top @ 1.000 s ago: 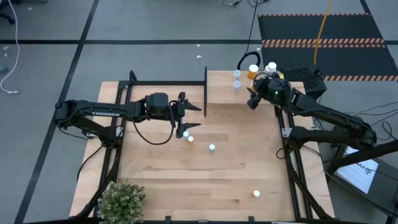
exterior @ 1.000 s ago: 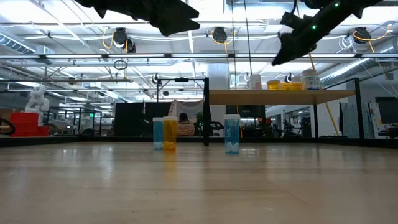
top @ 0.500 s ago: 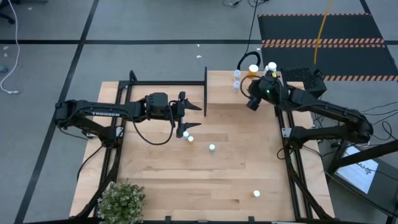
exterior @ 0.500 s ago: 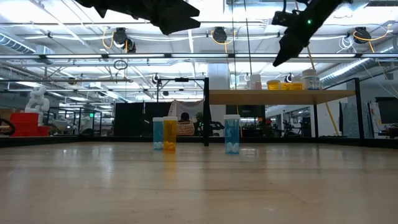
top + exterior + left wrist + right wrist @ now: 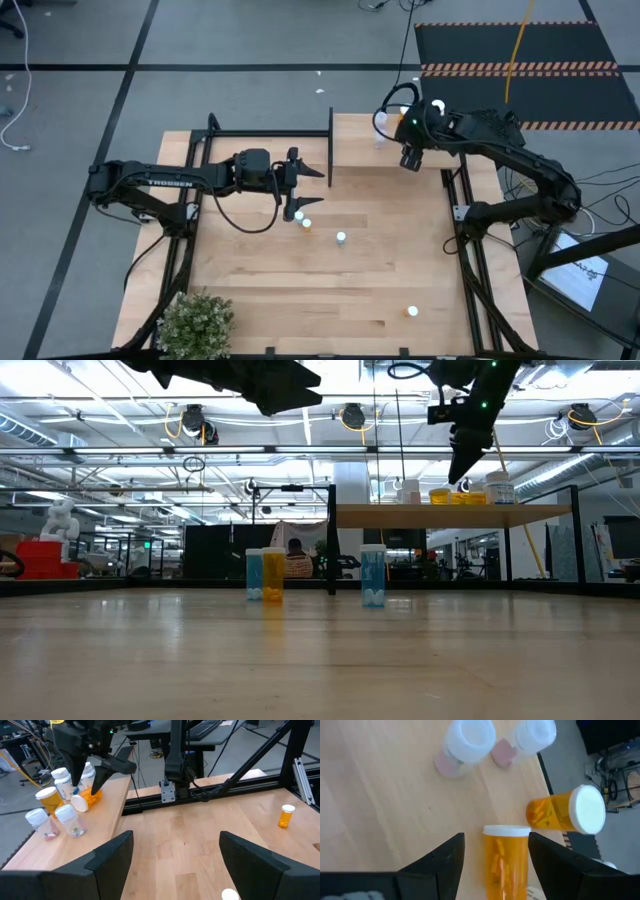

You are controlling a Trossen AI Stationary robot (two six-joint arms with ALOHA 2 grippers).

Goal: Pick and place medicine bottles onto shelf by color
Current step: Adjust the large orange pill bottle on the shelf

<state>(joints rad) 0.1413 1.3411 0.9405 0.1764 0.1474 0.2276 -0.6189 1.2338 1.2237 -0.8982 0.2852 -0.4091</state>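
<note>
**Right gripper poised over the shelf, orange bottle lying between its fingers**

The right gripper [image 5: 410, 160] is seen above the shelf [image 5: 450, 513], at the far right corner of the table [image 5: 330, 290]. Its jaws are spread apart, and in the right wrist view an orange bottle [image 5: 506, 857] lying on its side is framed between the two fingers without being touched by either. Nothing is gripped. Just beside that bottle, an upright orange bottle with a white cap [image 5: 567, 813] is seen, and farther along the shelf two clear bottles with white caps [image 5: 470, 742] stand next to each other.

From the left wrist view the same cluster is shown at the shelf's end: the tipped orange bottle under the right arm's fingers, an upright orange one [image 5: 49, 800], and the pale clear ones [image 5: 70, 819] near the edge.

The left gripper [image 5: 297, 178] is held out over the middle of the table, jaws wide and empty, close to the black upright edge of the shelf frame. Below it on the tabletop, three bottles are left standing: a blue one [image 5: 254, 574] touching an orange one [image 5: 273, 575], and another blue one [image 5: 373, 575] a little apart. A further orange bottle [image 5: 411, 311] stands alone near the front right. A potted plant [image 5: 195, 322] is placed at the front left corner.
</note>
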